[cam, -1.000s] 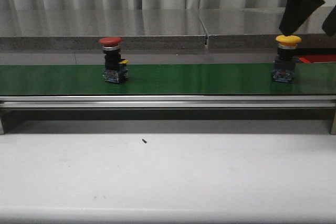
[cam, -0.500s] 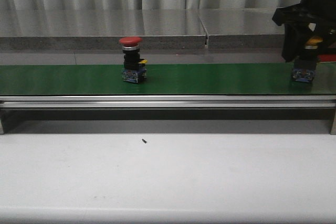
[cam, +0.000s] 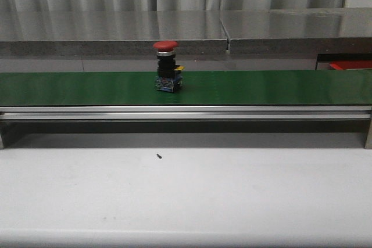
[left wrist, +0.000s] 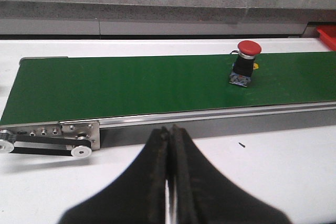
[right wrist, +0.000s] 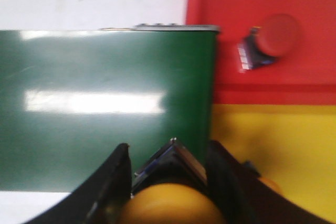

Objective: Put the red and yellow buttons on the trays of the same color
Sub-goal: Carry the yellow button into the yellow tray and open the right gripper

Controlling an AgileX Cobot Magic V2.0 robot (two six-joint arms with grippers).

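Between the fingers of the right gripper (right wrist: pixel 168 182) sits the yellow button (right wrist: pixel 170 203), its domed cap filling the gap and its dark base pointing away toward the belt's end; the jaws stand clamped against its sides, so the button hangs in the grip rather than resting on anything. Just beyond and to one side of this gripper lies the yellow tray (right wrist: pixel 273 145), which is likely why the button is carried here: the matching tray is right beneath the path ahead. Farther out past it is the red tray (right wrist: pixel 236 35), where one red button (right wrist: pixel 270 40) already stands upright, cap up. The end of the green conveyor belt (right wrist: pixel 105 103) borders both trays, and nothing appears to stand between the held button and the yellow surface, though an orange shape at the tray's near edge is too blurred to name. The left gripper (left wrist: pixel 169 182) hovers above the white counter (left wrist: pixel 283 177) with its fingers pressed together and nothing between them. Well ahead of it, across the belt's near rail, another red button (left wrist: pixel 245 64) stands upright on the belt, cap up, apart from everything else and unobstructed for a later pick.
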